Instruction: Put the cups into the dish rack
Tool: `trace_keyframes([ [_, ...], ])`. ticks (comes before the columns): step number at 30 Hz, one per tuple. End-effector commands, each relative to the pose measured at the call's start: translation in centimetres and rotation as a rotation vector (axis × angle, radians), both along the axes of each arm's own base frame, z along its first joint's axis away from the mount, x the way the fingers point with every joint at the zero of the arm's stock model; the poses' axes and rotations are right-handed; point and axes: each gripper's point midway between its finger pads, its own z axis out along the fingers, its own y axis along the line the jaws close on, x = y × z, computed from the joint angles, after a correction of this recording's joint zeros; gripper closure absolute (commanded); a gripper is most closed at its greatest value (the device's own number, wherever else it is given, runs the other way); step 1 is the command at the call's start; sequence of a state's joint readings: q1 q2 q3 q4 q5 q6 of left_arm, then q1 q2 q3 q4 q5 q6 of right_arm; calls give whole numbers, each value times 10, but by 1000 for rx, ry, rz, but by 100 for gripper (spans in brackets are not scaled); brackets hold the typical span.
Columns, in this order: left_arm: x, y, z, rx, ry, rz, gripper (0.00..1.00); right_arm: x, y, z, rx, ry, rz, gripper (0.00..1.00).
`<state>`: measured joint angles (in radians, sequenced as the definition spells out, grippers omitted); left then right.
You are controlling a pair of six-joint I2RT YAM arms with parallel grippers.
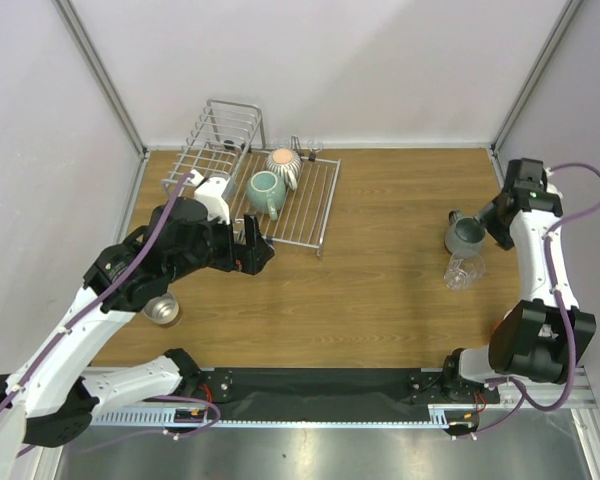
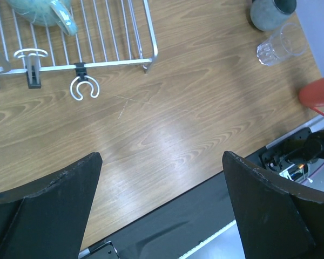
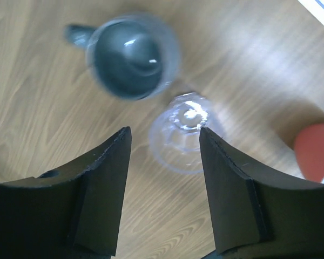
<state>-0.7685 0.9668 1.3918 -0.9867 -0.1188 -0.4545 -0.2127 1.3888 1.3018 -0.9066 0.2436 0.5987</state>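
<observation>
So the right gripper (image 3: 164,162) hangs over the glass (image 3: 186,132) with its jaws about half apart and nothing in them, and you can see the glass in the gap below. It stands upright on the table (image 3: 54,124), just beside the grey mug (image 3: 132,56) and well apart from the rack (image 1: 305,215) at the far left, where a teal mug (image 1: 267,192) already sits. My guess is the glass is light, stiff, slick and breakable. I'd pinch it gently across the walls around mid-height, not by the thin rim, and mind the mug next door. The left gripper (image 2: 162,199) is spread wide and empty over bare table, near the rack's front edge.
</observation>
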Motion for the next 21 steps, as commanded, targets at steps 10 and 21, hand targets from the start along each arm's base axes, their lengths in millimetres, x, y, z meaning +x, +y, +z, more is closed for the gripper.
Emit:
trace_keyframes([
  [10,2,-6,16,-57,-54,-47,0,15,-15,-30,86,-13,69,42],
  [21,2,-6,15,-75,-41,-46,0,30,-16,-62,122,43,92,46],
])
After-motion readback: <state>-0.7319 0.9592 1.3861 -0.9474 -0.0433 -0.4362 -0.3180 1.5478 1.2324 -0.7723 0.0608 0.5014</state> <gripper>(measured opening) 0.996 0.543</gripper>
